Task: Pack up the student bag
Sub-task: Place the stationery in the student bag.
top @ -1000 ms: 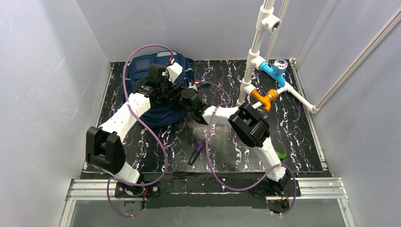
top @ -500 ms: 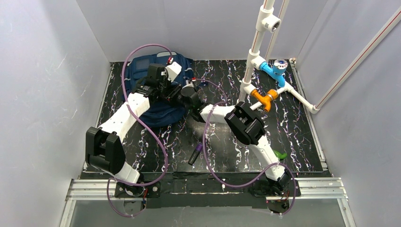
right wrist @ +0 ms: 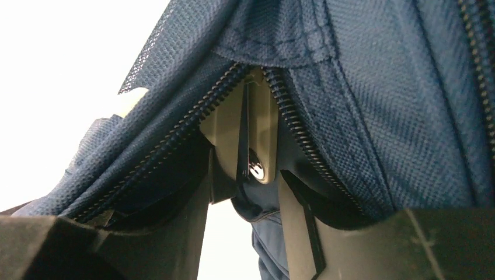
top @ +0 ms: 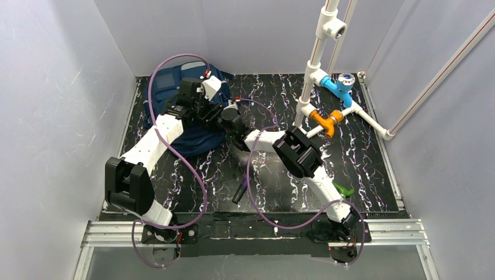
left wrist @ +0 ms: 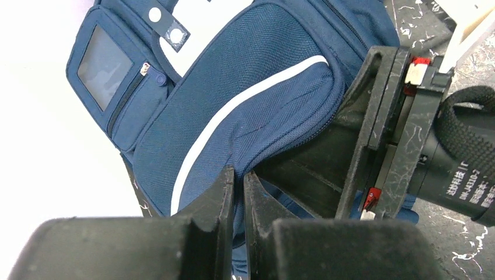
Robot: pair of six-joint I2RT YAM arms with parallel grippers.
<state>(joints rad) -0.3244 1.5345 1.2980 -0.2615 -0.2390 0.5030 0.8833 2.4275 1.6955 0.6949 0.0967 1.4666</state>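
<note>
The navy student bag (top: 167,83) lies at the back left; it fills the left wrist view (left wrist: 233,93) with its white stripe and clear pocket. My left gripper (top: 208,111) is shut on a fold of the bag's fabric beside the zip (left wrist: 239,178). My right gripper (top: 225,118) is pushed into the open zip mouth (right wrist: 245,181). Its jaws flank a pale flat object with a shiny screw (right wrist: 260,134) between the zip teeth (right wrist: 295,119). The right gripper's black body shows in the left wrist view (left wrist: 403,116).
A black and purple marker (top: 241,189) lies on the black marbled mat near the front. A green item (top: 345,191) lies by the right arm's base. A white pipe frame with blue (top: 338,87) and orange (top: 327,121) fittings stands at the back right.
Both grippers have shifted a little left and back, and the bag has moved with them. The right arm has stretched further toward the bag.
</note>
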